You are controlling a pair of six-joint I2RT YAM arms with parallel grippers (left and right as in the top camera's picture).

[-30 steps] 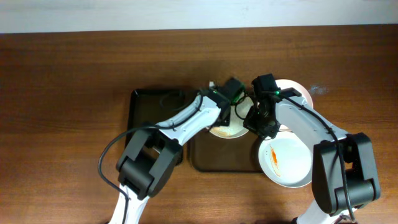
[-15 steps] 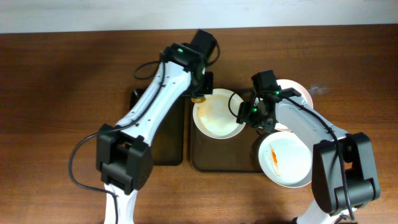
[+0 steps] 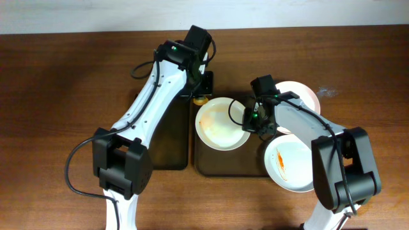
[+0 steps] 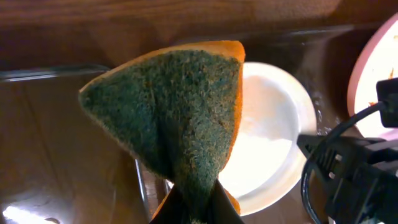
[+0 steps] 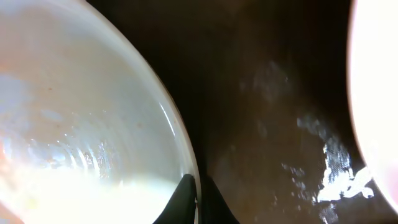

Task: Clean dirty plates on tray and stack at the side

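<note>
Over the tray (image 3: 225, 163), only left wrist shows sponge's (image 4: 180, 109) green face.

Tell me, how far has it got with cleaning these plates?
Roughly a third in. The middle plate looks mostly wiped, with faint smears. In hand: the right gripper pinches its rim while the left gripper holds the sponge by its edge. Left: the front right plate has an orange streak, the back plate is partly hidden, and no stack shows yet.
</note>
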